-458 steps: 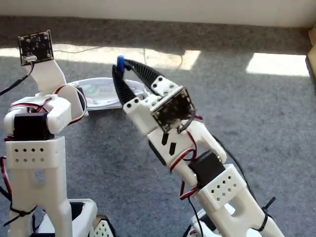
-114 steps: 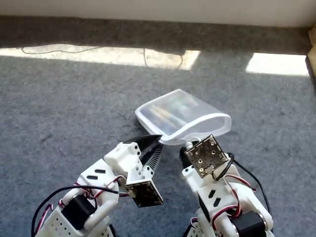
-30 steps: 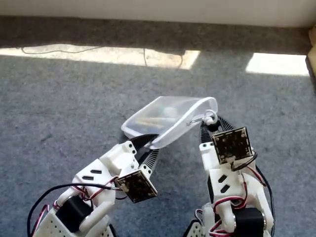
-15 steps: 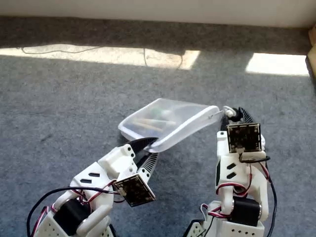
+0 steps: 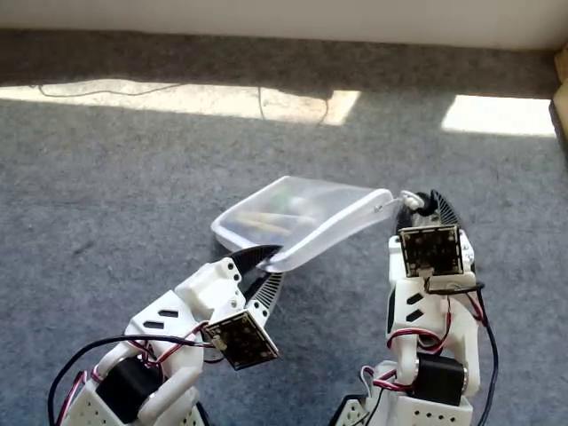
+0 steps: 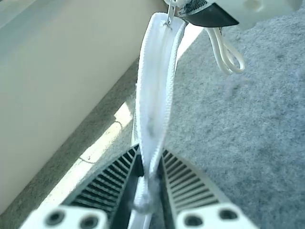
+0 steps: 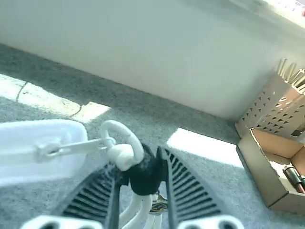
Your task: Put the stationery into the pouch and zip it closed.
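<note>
A translucent white pouch [image 5: 288, 217] hangs stretched above the grey carpet, with pens faintly visible inside. My left gripper [image 5: 266, 264] is shut on the near-left end of its zipper edge [image 6: 151, 143]; the ribbed fingers [image 6: 188, 183] clamp the white fabric. My right gripper [image 5: 426, 206] is at the pouch's right end, shut on the zipper pull's black bead and white cord loop [image 7: 125, 152]. The metal pull tab [image 7: 57, 149] runs from the loop to the pouch [image 7: 33, 148]. The zipper line looks closed along the edge.
Grey carpet [image 5: 115, 177] covers the floor, with sunlit patches near the far wall. A thin cable [image 5: 98, 89] lies along the far strip. In the right wrist view a cardboard box [image 7: 274, 162] and a perforated holder [image 7: 279, 107] stand off to the side.
Since a second ago the right gripper has drawn the zipper pull rightward, stretching the pouch between the arms. Over the last half second almost nothing shifted.
</note>
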Action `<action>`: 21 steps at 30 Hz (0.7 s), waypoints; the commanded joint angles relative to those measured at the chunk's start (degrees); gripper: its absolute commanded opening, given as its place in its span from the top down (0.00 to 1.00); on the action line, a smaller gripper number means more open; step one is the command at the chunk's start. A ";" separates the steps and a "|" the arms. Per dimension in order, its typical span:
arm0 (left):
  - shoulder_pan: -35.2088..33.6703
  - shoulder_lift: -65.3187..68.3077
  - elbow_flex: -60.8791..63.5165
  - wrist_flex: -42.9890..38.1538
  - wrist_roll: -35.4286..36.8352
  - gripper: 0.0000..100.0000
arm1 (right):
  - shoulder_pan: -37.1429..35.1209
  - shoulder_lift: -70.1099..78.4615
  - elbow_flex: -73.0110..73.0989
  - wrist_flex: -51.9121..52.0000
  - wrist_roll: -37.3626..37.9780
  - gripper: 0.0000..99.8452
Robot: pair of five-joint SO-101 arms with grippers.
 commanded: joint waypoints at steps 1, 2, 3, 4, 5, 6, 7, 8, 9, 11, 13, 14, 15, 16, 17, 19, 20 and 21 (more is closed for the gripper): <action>-3.30 -1.10 -3.47 0.18 0.44 1.00 | 1.45 -0.40 -0.57 3.74 0.26 0.83; -3.38 -1.10 -3.47 0.18 0.35 1.00 | -0.22 -0.40 -0.57 4.97 0.26 0.80; -4.09 -1.10 -3.56 0.18 0.35 1.00 | -1.80 -0.40 -0.48 5.67 0.26 0.79; -5.05 -1.01 -3.47 0.18 0.35 1.00 | -3.30 -0.40 -0.40 6.11 0.26 0.79; -6.11 -1.01 -3.38 0.18 0.26 1.00 | -4.70 -0.40 -0.40 6.29 0.26 0.79; -7.08 -1.01 -3.38 0.09 -0.44 1.00 | -5.85 -0.40 -0.40 6.29 0.26 0.79; -7.52 -1.01 -3.30 0.09 -1.49 1.00 | -7.08 -0.40 -0.40 6.29 0.26 0.79; -7.96 -1.01 -3.21 0.09 -2.11 1.00 | -8.22 -0.40 -0.31 6.37 0.26 0.79; -8.22 -1.01 -3.12 0.09 -2.29 1.00 | -9.27 -0.40 -0.13 6.73 0.26 0.79; -8.31 -1.01 -2.86 -0.09 -2.46 1.00 | -11.56 -0.40 1.27 7.78 0.18 0.79; -8.48 -1.01 -2.51 -1.58 -2.55 1.00 | -14.46 -0.40 2.77 7.87 0.18 0.79; -9.19 -1.01 -2.51 -2.20 -3.43 1.00 | -15.96 -0.40 3.56 7.78 0.18 0.79; -10.24 -1.01 -2.51 -2.73 -4.48 1.00 | -17.45 -0.40 4.35 7.69 0.18 0.79; -11.47 -1.01 -2.51 -3.43 -5.19 1.00 | -18.77 -0.40 5.14 7.60 0.18 0.79; -12.97 -1.01 -2.51 -4.22 -5.80 1.00 | -19.91 -0.40 5.85 7.60 0.18 0.79; -16.04 -1.01 -2.51 -5.45 -7.03 1.00 | -21.76 -0.40 7.25 7.60 0.18 0.79; -17.45 -1.01 -2.59 -5.89 -7.74 1.00 | -22.46 -0.40 7.87 7.60 0.18 0.79; -18.86 -1.01 -2.77 -5.98 -8.44 1.00 | -23.25 -0.40 8.48 7.52 0.18 0.79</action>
